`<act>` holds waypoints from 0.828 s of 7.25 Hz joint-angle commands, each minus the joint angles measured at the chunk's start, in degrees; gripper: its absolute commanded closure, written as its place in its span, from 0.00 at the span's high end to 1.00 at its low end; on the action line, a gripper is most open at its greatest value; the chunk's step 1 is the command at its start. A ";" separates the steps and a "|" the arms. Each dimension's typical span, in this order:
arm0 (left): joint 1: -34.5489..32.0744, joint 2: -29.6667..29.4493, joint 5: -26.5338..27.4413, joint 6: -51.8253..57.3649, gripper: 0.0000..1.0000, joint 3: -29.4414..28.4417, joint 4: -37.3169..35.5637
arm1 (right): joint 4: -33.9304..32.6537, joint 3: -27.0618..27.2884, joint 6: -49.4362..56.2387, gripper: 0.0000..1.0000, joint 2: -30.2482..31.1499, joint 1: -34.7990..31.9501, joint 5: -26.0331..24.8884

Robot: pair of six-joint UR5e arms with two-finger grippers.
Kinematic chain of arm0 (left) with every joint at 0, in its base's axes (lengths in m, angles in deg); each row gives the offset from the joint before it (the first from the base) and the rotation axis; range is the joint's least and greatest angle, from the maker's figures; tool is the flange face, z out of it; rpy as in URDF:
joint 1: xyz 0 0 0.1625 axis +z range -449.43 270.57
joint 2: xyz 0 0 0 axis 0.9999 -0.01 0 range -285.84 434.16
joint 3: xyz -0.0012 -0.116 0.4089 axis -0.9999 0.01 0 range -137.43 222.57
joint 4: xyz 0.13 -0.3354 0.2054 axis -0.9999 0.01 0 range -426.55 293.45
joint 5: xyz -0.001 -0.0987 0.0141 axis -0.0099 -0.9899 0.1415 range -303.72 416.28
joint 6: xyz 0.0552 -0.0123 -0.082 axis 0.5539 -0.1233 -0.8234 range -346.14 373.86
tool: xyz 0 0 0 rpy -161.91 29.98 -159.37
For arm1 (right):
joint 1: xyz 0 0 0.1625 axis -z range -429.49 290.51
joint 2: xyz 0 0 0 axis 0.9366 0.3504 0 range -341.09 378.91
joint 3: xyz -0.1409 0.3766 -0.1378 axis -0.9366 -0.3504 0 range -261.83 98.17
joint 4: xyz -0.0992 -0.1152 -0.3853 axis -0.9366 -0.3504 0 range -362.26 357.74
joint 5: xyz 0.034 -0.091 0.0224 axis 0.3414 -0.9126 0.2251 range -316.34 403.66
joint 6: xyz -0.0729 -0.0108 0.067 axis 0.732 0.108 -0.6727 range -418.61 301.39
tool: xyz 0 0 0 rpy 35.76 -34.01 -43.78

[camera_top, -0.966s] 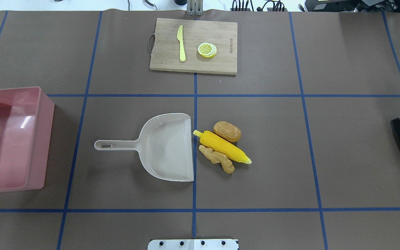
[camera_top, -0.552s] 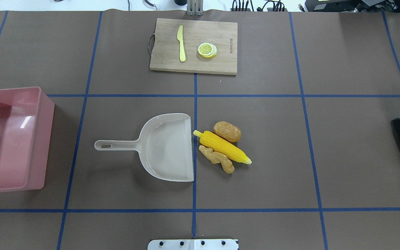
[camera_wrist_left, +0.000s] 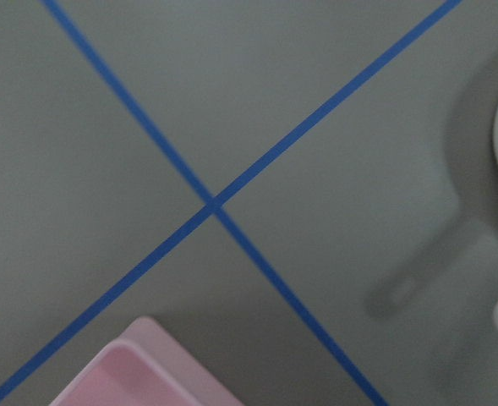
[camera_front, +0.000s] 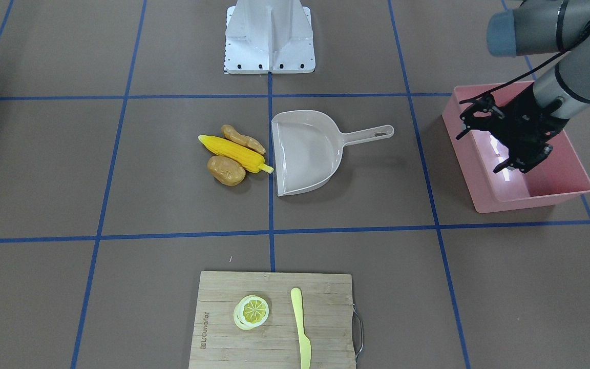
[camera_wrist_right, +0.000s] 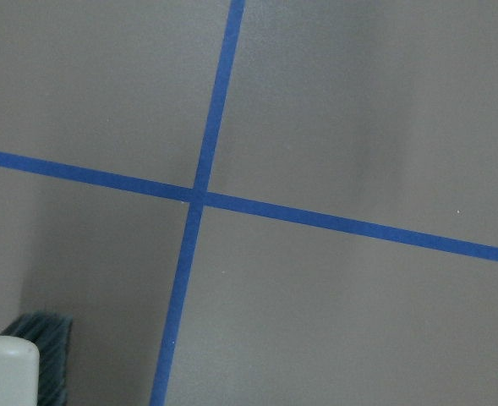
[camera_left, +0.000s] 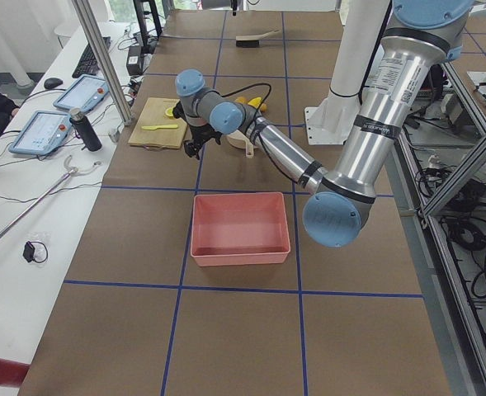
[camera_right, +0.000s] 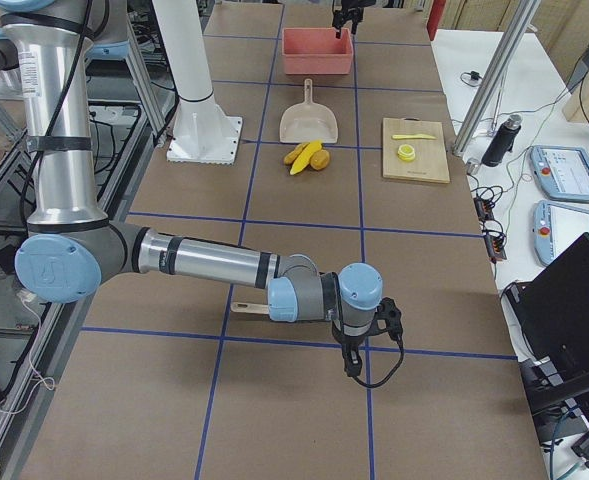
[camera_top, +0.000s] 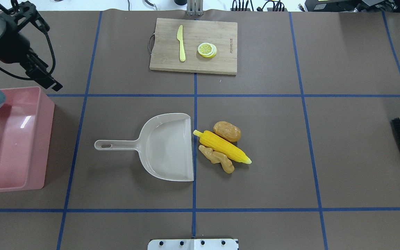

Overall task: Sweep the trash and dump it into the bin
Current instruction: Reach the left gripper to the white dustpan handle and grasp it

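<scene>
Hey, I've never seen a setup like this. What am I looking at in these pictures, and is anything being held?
This is a two-armed robot at a brown table. Pictures come from overhead, across the table, each table end, and each wrist. The left pincer, open and empty, hangs in the air near the large pink plastic tub. Mid-table lie a beige long-handled dustpan, a yellow toy corn cob, a tan-brown oval potato and a knobbly tan ginger root. The right pincer is also open and empty, hanging above the table.

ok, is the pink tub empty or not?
Empty: the pink plastic tub shows bare floor. Yellow corn cob, tan potato and ginger root lie outside, beside the beige dustpan.
</scene>
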 commanded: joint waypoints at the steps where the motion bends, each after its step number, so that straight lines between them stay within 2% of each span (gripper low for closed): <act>1: 3.52 -0.89 0.61 0.10 0.99 -0.33 8.62 | 0.13 0.85 0.03 1.00 -0.53 1.06 -0.08; 4: 7.56 -2.47 2.27 0.27 0.99 0.20 16.18 | 0.22 1.47 0.29 1.00 0.34 4.84 0.98; 6: 9.68 -1.78 2.54 2.62 0.99 3.08 20.14 | -0.05 2.44 0.64 1.00 2.19 6.94 3.59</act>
